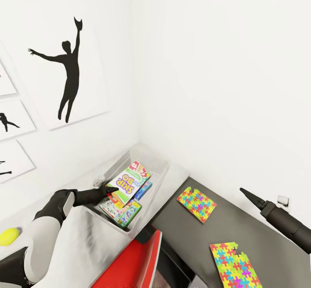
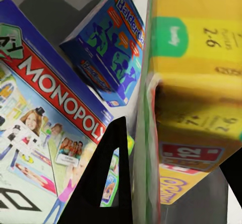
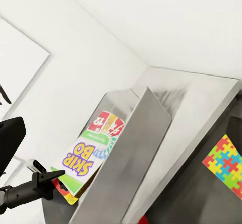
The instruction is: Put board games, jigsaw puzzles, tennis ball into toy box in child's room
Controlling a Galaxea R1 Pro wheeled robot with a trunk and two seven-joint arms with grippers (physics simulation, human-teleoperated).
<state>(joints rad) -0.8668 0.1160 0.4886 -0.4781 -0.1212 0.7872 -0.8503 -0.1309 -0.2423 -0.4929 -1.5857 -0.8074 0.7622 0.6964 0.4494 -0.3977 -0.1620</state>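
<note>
Red furniture (image 1: 138, 262), possibly a chair back, stands nearest in the head view, against the counter edge. One jigsaw puzzle (image 1: 235, 265) lies flat on the dark grey counter (image 1: 242, 232) section; a second jigsaw puzzle (image 1: 197, 203) lies farther back on the same surface, well apart from the first. At the left edge of that view, the tennis ball (image 1: 8, 236) rests on the pale counter section beside the left arm. Left tool (image 1: 109, 189) is clenched on the Skip-Bo board game (image 1: 128, 181), holding it tilted over the toy box (image 1: 157, 167); the left wrist view shows one finger (image 2: 103, 178) against the yellow box edge. Inside the toy box lie the Monopoly board game (image 2: 45, 113) and a small blue board game (image 2: 113, 48), both beneath the held box. Right tool (image 1: 244, 191) hangs above the dark counter section, touching nothing; its jaws are wide open. Toy box sits in the room corner against the white walls; baseball-player silhouette pictures (image 1: 67, 70) hang on the left wall
</note>
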